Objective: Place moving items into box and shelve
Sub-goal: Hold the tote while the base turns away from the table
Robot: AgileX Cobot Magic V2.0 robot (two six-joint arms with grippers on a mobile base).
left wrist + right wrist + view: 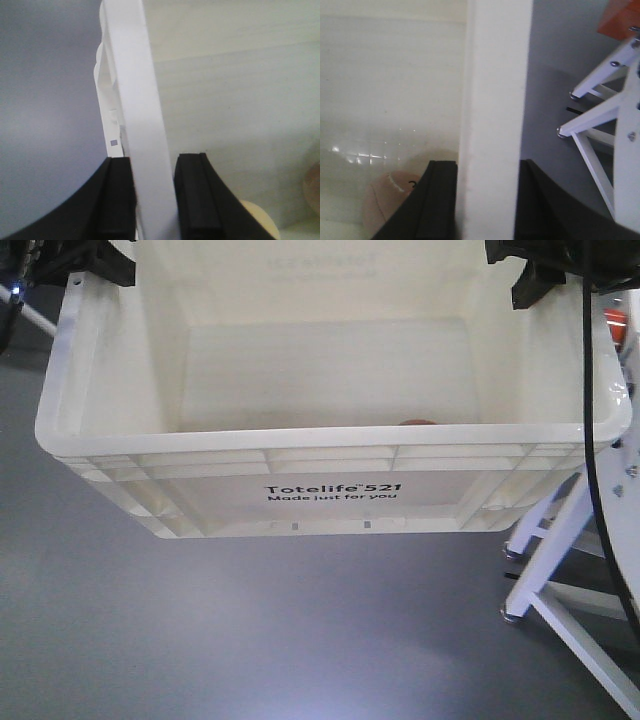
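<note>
The crate (pixel 330 490) is held above the floor (pixel 200 640), each side rim pinched by the left gripper (pixel 154 200) and right gripper (pixel 487 195). It is judged stiff and light, best carried level. The cream ball (pixel 260 222) is shown only at the left wrist — the pinkish ball (pixel 385 200) more plainly at the right.

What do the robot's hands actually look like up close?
The left gripper and right gripper are both matte black, each with two flat, blocky fingers with squared tips. A thin black cable hangs beside the right one.
</note>
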